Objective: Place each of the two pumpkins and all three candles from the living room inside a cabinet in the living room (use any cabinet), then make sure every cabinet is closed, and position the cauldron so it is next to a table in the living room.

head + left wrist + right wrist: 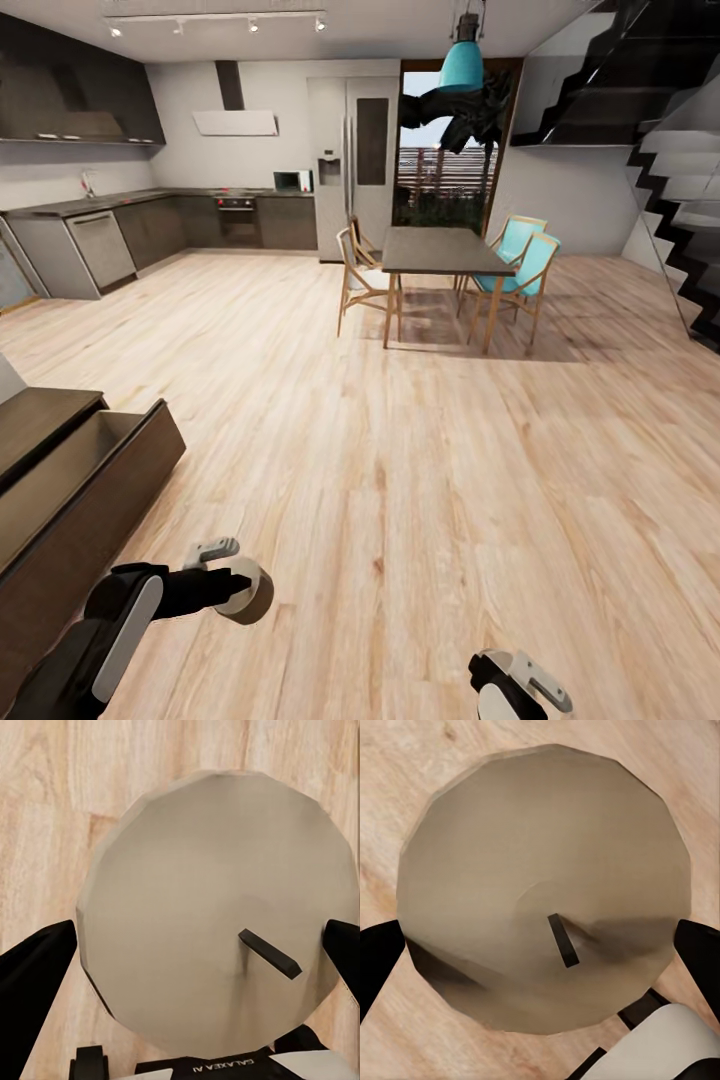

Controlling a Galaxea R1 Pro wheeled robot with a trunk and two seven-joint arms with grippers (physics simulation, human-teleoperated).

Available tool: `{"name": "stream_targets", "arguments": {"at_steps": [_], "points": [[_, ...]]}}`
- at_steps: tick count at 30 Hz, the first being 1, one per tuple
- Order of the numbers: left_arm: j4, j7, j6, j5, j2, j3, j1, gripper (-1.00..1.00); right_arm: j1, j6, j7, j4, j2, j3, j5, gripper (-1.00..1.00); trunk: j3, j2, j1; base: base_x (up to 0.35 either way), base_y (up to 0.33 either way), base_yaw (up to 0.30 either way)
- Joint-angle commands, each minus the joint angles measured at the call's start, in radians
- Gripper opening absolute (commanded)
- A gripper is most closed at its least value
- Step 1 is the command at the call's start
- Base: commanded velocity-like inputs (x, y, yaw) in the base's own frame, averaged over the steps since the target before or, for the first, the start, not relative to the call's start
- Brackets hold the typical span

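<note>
Pale wood plank flooring [400, 480] spans an open-plan room, with a dark kitchen run [150, 225] along the far left wall, a range hood [235, 122] above it and a tall refrigerator [345, 165] beside a glazed doorway. Right of centre stands a dark dining table [440, 250] with turquoise and pale chairs [520, 265], under a teal pendant lamp [461, 65]; a dark staircase [670, 150] climbs at far right. At the head view's left edge, the low dark brown cabinet [50, 500] has one drawer [95, 455] pulled out, showing its pale interior. The left claw [240, 588] is held low above the floor, just beside the cabinet front, its black fingers [34, 975] closed on either side of a stout off-white candle [217, 915]; in the left wrist view the candle's flat top faces the camera, with a short dark wick [268, 954] leaning off centre. The right claw [515, 680], at the head view's bottom edge, likewise grips a second candle [544, 892], beige in tone, its black fingers [701, 952] pressed against opposite sides; the wick [562, 940] tilts across the top face, and bare floor lies behind it. Both candles are thus carried clear of the floor, outside the cabinet, the left one nearer the open drawer.
</note>
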Motion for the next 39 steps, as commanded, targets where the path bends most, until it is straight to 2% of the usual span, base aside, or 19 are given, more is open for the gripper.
{"name": "stream_targets", "arguments": {"at_steps": [1,20,39], "points": [[0.0,0.0,0.0,0.002,0.0,0.0,0.0,-1.0,0.0,0.0,0.0,0.0,0.0,0.0,0.001,-1.0,0.002,0.0,0.0,0.314,-0.046,0.068],[0.0,0.0,-0.006,0.002,0.0,-0.001,0.0,-1.0,0.0,0.0,0.0,0.0,0.0,0.004,0.002,-1.0,0.033,0.0,0.0,0.321,-0.05,0.094],[0.0,0.0,-0.008,0.002,0.0,-0.001,0.0,-1.0,0.0,0.0,0.001,-0.002,0.0,0.004,0.001,-1.0,0.034,0.0,0.0,0.323,-0.03,0.008]]}}
